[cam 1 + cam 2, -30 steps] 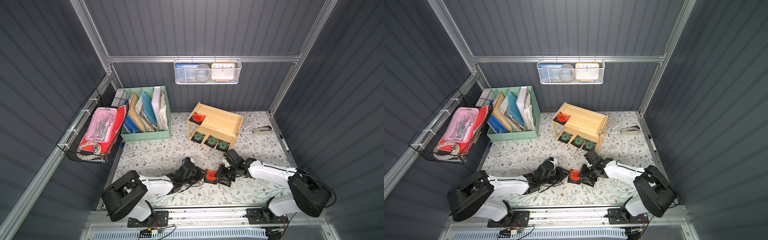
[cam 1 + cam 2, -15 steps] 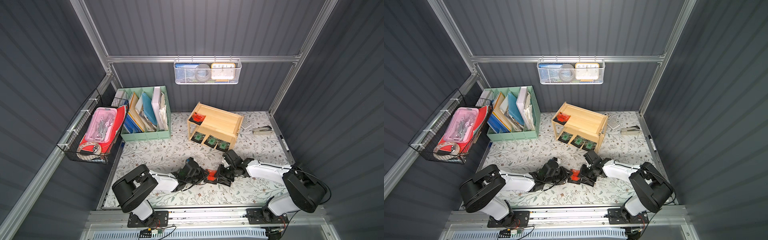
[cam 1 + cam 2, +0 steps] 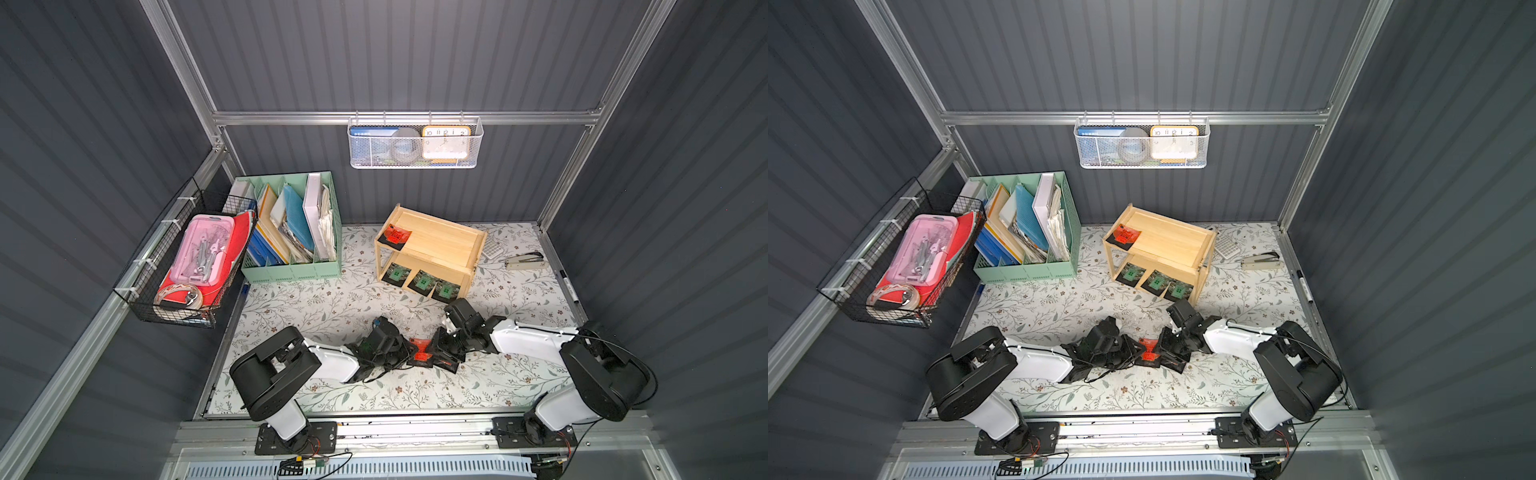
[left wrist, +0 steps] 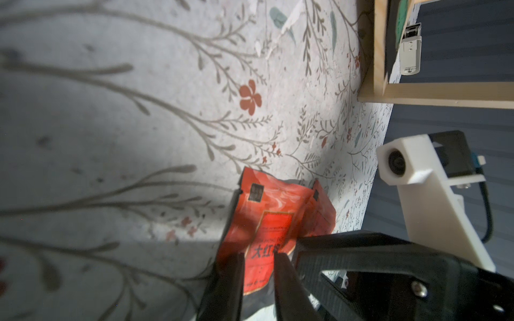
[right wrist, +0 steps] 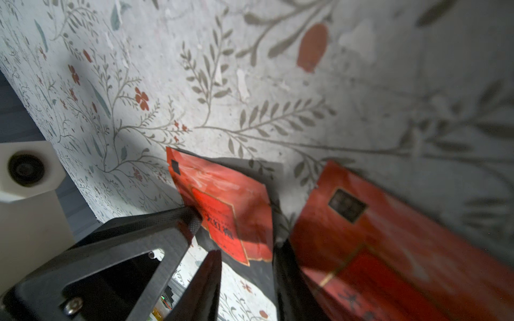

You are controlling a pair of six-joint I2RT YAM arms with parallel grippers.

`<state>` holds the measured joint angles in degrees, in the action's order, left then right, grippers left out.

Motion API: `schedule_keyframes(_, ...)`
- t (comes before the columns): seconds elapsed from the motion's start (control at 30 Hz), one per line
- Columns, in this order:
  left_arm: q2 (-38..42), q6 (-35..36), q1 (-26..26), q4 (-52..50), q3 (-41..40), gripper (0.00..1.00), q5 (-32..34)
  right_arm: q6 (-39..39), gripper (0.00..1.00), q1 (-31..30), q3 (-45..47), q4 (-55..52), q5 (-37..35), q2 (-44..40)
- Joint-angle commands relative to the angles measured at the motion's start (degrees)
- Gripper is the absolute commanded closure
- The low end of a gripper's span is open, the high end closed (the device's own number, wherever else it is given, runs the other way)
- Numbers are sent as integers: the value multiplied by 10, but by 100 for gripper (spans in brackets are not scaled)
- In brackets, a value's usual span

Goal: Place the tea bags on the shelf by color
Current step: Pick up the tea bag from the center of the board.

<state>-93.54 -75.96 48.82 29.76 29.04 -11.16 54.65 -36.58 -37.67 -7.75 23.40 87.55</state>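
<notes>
crinkled, glossy red sachet (image 4: 267, 219) — flat, square — on floral mat (image 4: 125, 116).

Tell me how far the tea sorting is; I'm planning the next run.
Done: three green bags on the shelf's lower tier, one red bag on top. In hand: left gripper and right gripper crowd a second red bag, grip unclear. Remaining: that and a third red bag beside it.
</notes>
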Motion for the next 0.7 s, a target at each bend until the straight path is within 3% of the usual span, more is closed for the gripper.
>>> schedule_keyframes(0.0, -7, -7, 1, -10, -2, 76, -1, 11, 65, 1, 18, 17, 2, 17)
schedule_keyframes(0.67, -22, -12, 1, -3, -5, 78, -15, 27, 81, 1, 42, 97, 26, 17)
